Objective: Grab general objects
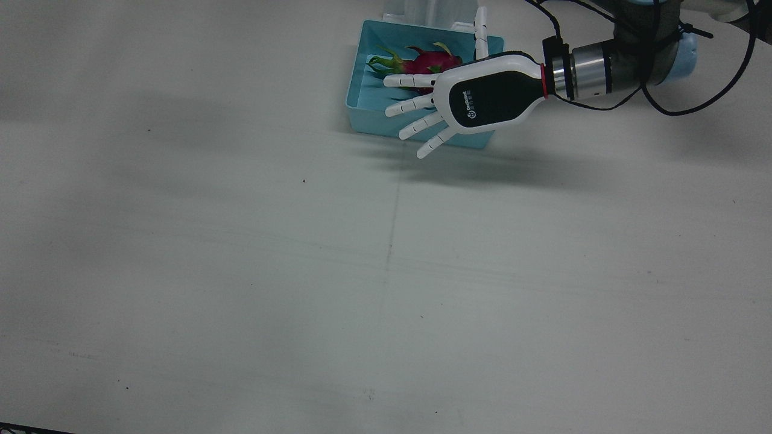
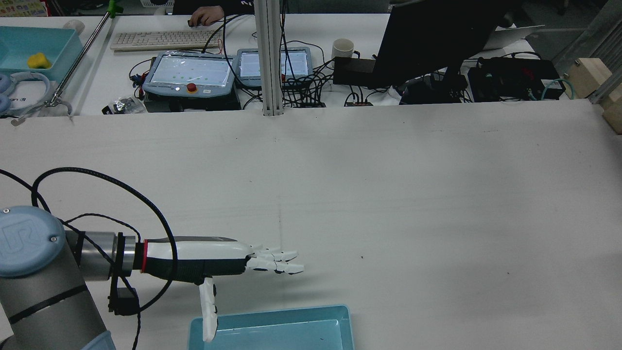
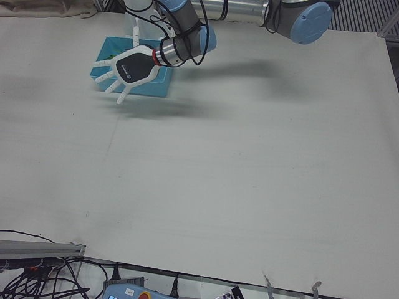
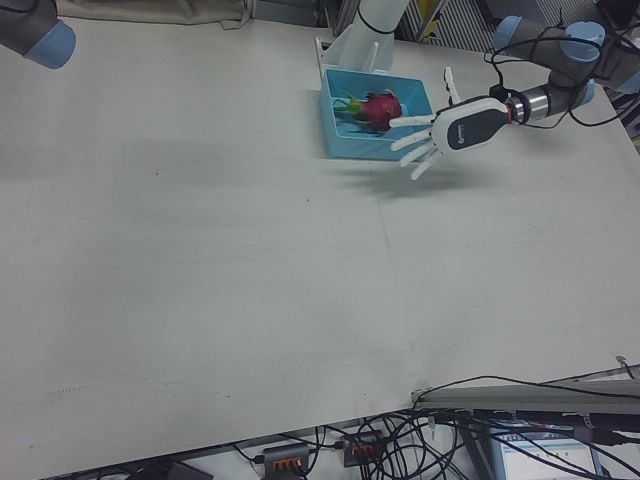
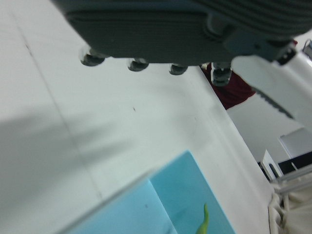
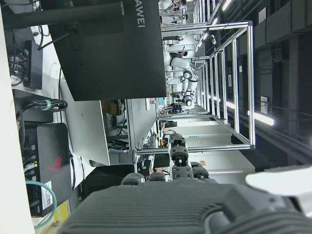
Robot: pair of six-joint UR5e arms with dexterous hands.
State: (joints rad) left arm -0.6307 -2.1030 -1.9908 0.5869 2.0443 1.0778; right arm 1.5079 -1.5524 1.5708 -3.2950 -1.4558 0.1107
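White laminate forms the table [image 1: 241, 271], the largest surface in every fixed view; it is bare except at the robot's edge. The left arm [image 3: 249, 11] reaches across that edge, its silver wrist section [image 1: 588, 69] trailing a black cable [image 2: 121, 194].

A turquoise bin [image 1: 362, 102] sits on the table near the arm pedestals. The front view shows its full outline; the rear view shows only its far wall and part of its floor [image 2: 272, 330] at the bottom edge of that view.

The left hand [image 1: 464, 99] is held over the bin's corner nearest the left arm, back of the palm upward, all fingers [image 1: 410, 80] straight and spread apart, holding nothing. The thumb [image 1: 480, 30] points toward the pedestals. In the front views the fingers overlap the bin; contact with the bin cannot be confirmed. The rear view shows the hand edge-on [image 2: 204, 262], level and clear above the table, a detail the overhead views do not give.

A dragon fruit [image 1: 431, 61], magenta with green scales, lies inside the bin, partly hidden by the fingers. The right-front view [image 4: 380, 108] shows it most clearly. The rear view does not show it, and the left hand view shows only one green tip [image 5: 204, 225].

The right hand appears only in its own camera, as dark fingertips [image 6: 175, 173] at the edge of that view; it is open and holds nothing.
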